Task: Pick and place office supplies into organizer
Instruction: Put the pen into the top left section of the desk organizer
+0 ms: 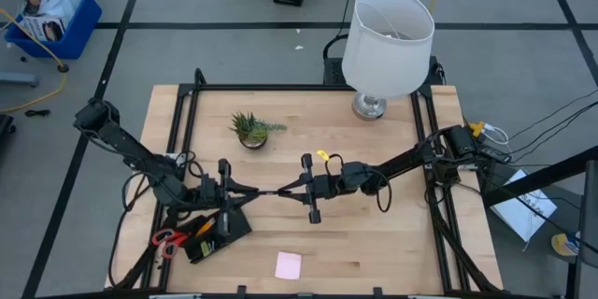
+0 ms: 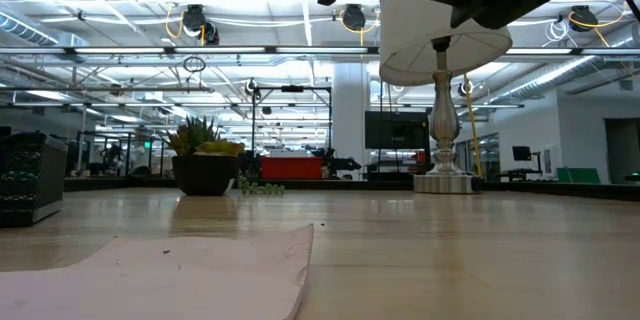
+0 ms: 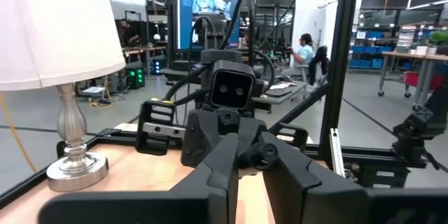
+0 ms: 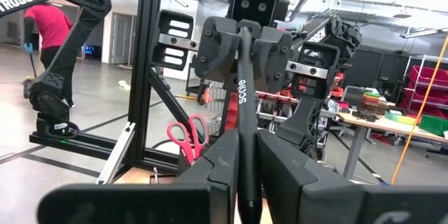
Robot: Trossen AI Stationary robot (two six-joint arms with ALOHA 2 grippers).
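Both arms meet mid-bench, tips facing. Left gripper (image 1: 266, 192) and right gripper (image 1: 291, 187) each clenched on one thin black pen (image 4: 245, 147), held above bench. Organizer (image 1: 217, 232) at left front, scissors (image 1: 168, 240) standing in it.

Risks, judged: simultaneous release drops pen; mismatched pull twists or flings it; pen misses organizer.

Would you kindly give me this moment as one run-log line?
phase: mid-air handover | left gripper: shut on black pen | right gripper: shut on pen | organizer: beneath left arm
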